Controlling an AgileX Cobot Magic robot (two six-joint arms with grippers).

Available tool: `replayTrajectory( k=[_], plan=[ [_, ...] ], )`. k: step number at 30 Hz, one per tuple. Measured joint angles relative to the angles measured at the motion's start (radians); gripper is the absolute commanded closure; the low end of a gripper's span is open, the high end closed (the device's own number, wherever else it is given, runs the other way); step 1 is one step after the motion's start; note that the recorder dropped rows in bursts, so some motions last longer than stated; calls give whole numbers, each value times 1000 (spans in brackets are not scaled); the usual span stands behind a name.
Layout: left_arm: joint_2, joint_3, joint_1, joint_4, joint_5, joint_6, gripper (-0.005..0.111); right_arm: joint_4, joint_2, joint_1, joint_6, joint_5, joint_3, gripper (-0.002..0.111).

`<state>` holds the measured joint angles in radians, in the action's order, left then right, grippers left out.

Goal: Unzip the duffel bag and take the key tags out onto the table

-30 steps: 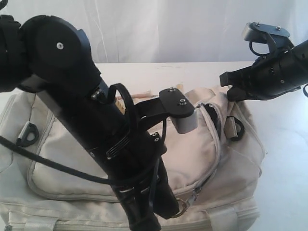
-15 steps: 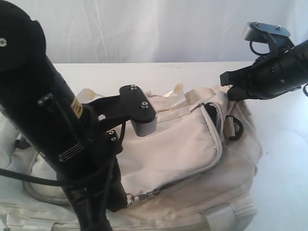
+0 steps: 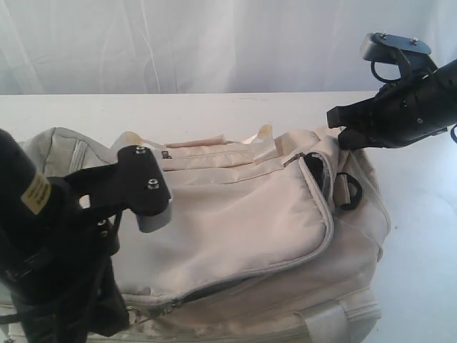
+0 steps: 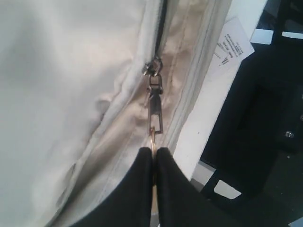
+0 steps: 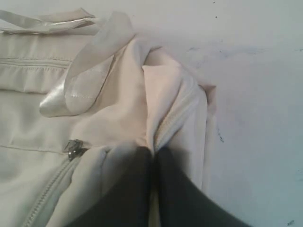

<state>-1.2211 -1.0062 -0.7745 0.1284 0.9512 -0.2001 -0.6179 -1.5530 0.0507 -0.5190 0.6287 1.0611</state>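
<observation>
Left end effector point(image 4: 154, 150), lower left, pinches the zipper pull point(image 4: 155, 116) of the duffel bag point(image 3: 250, 221), which fills mid-frame on the counter point(image 3: 214, 107). Right end effector point(image 5: 154, 152), upper right, clamps its corner fabric. Floppy cloth: grip hardware or seams. No key tags show.

White curtain point(image 3: 214, 43) hanging in soft folds — backdrop, small white paper label point(image 4: 232, 45) with black print

The duffel bag point(image 3: 250, 221) is matt cream cloth, softly creased; its handle strap point(image 5: 80, 90) has a faint sheen. The zipper pull point(image 4: 155, 111) is dull grey metal. The tabletop point(image 3: 214, 111) looks smooth, matt white. A label point(image 4: 233, 45) is printed paper.
</observation>
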Motion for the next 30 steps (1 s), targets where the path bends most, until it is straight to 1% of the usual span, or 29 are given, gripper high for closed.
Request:
replayTrajectory(
  k=[14, 23, 30],
  plan=[
    [194, 109, 0, -236, 88, 190, 107, 28, 0, 0, 21, 0, 0, 108],
    [326, 151, -2, -355, 142, 290, 107, 34, 0, 0, 21, 0, 0, 108],
    [403, 191, -2, -410, 171, 344, 107, 34, 0, 0, 23, 0, 0, 108]
  ],
)
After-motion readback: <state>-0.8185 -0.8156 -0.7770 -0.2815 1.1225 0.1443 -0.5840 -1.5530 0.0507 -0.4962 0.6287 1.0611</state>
